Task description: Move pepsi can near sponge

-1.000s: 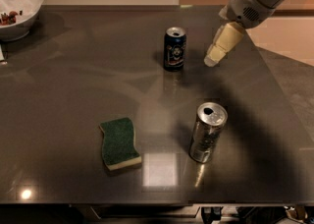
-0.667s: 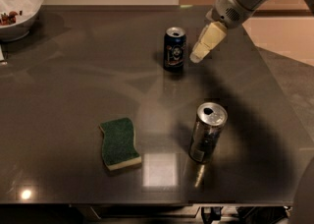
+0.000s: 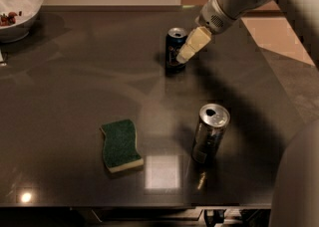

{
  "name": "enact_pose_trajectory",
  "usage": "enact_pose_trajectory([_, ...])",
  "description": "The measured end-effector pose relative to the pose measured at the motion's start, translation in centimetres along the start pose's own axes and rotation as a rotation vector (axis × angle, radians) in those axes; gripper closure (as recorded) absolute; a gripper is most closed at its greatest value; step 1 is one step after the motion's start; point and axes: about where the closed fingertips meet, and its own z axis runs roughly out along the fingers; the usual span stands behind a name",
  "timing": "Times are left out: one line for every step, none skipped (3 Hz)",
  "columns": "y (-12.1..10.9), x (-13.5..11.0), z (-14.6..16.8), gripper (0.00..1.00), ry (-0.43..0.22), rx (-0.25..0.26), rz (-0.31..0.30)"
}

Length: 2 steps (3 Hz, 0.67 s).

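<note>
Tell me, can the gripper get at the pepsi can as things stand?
Probably yes. The gripper is right beside the pepsi can, at its upper right side, and nothing stands between them. The silver can and the sponge sit well nearer the front edge, clear of that approach.

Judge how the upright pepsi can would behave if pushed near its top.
The pepsi can stands upright and narrow, so a high push from the gripper, close beside it, would probably tip it. Once down, its round body would likely roll on the glossy table.
</note>
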Motion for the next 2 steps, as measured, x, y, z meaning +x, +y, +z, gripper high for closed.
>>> enact_pose_trajectory([-0.29,-0.85,1.03,0.00,-0.060,0.004,0.002])
enact_pose_trajectory([-0.03,-1.51,1.34,0.18,-0.092,-0.007,-0.006])
